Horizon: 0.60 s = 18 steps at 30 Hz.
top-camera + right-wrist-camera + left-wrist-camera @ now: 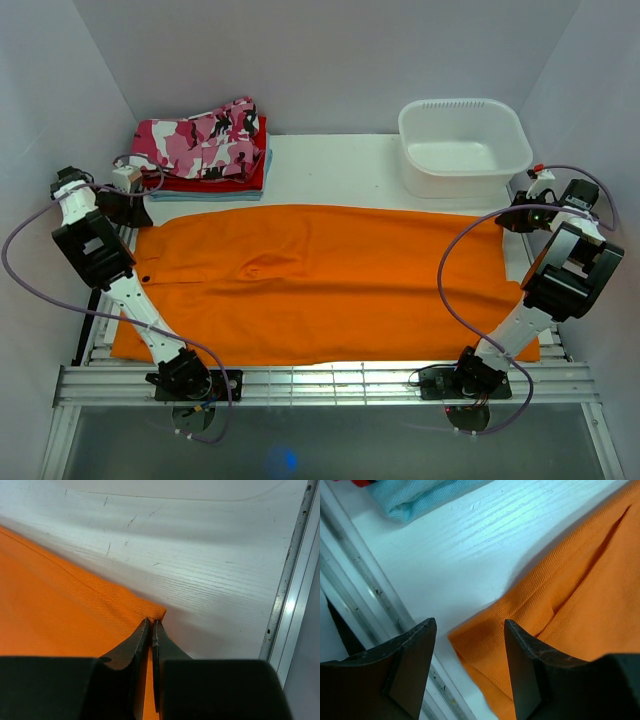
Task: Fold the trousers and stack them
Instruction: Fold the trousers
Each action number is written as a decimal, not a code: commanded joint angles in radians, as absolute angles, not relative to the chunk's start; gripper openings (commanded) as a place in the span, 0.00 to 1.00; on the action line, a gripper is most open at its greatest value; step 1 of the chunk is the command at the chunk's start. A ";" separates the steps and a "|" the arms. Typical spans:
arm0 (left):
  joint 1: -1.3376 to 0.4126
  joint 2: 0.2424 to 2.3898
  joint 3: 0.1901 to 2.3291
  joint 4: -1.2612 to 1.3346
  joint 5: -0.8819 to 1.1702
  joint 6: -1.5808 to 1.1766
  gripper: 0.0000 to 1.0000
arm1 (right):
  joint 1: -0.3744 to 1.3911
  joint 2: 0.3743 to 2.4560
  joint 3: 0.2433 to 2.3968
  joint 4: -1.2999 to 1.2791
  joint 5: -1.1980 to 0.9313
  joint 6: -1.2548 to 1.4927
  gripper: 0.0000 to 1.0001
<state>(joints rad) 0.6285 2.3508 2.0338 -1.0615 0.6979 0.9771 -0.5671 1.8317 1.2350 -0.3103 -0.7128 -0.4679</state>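
1. The trousers (320, 285) lie spread flat across the white table (330, 165), near the folded garment stack (205, 150) and the white tub (465, 145).
2. The left gripper (470, 624) hangs over the trousers' far left corner, jaws apart, holding nothing.
3. The right gripper (151, 622) is pinched closed on the trousers' far right corner.

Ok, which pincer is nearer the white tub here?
Right. The right pincer sits just in front of the white tub, clamped on the trousers' corner; the left pincer is far off by the folded stack.
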 commanded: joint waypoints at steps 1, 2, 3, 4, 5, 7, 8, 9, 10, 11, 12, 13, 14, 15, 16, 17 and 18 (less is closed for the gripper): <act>0.606 2.390 2.072 -1.049 0.729 1.008 0.68 | -0.575 1.827 1.289 -0.331 -0.698 -0.508 0.08; 0.600 2.405 2.072 -1.057 0.729 1.009 0.69 | -0.575 1.827 1.292 -0.334 -0.695 -0.511 0.08; 0.595 2.413 2.071 -1.066 0.726 1.014 0.69 | -0.575 1.830 1.295 -0.340 -0.692 -0.514 0.08; 0.589 2.419 2.071 -1.077 0.719 1.029 0.69 | -0.575 1.832 1.296 -0.342 -0.690 -0.515 0.08; 0.588 2.427 2.065 -1.101 0.721 1.035 0.69 | -0.575 1.832 1.299 -0.345 -0.690 -0.518 0.08; 0.588 2.428 2.051 -1.127 0.721 1.069 0.69 | -0.575 1.835 1.307 -0.351 -0.687 -0.528 0.08; 0.588 2.427 2.028 -1.152 0.719 1.086 0.68 | -0.575 1.835 1.310 -0.354 -0.686 -0.531 0.08; 0.588 2.416 2.010 -1.158 0.719 1.097 0.68 | -0.575 1.839 1.315 -0.357 -0.686 -0.534 0.08; 0.589 2.411 1.991 -1.158 0.715 1.104 0.68 | -0.575 1.841 1.318 -0.359 -0.686 -0.537 0.08; 0.589 2.407 1.976 -1.152 0.703 1.112 0.67 | -0.575 1.842 1.319 -0.359 -0.686 -0.537 0.08; 0.588 2.407 1.964 -1.151 0.698 1.109 0.65 | -0.575 1.845 1.319 -0.360 -0.689 -0.537 0.08; 0.589 2.410 1.960 -1.154 0.693 1.105 0.64 | -0.575 1.847 1.319 -0.359 -0.689 -0.535 0.08; 0.588 2.411 1.959 -1.158 0.684 1.103 0.63 | -0.575 1.845 1.318 -0.359 -0.689 -0.535 0.08; 0.589 2.410 1.951 -1.158 0.678 1.100 0.62 | -0.575 1.842 1.316 -0.360 -0.689 -0.535 0.08; 0.591 2.405 1.950 -1.157 0.672 1.097 0.62 | -0.575 1.841 1.309 -0.359 -0.690 -0.538 0.08; 0.594 2.401 1.951 -1.151 0.669 1.092 0.63 | -0.575 1.838 1.305 -0.360 -0.690 -0.546 0.08; 0.597 2.396 1.954 -1.141 0.666 1.072 0.67 | -0.575 1.835 1.302 -0.360 -0.690 -0.551 0.08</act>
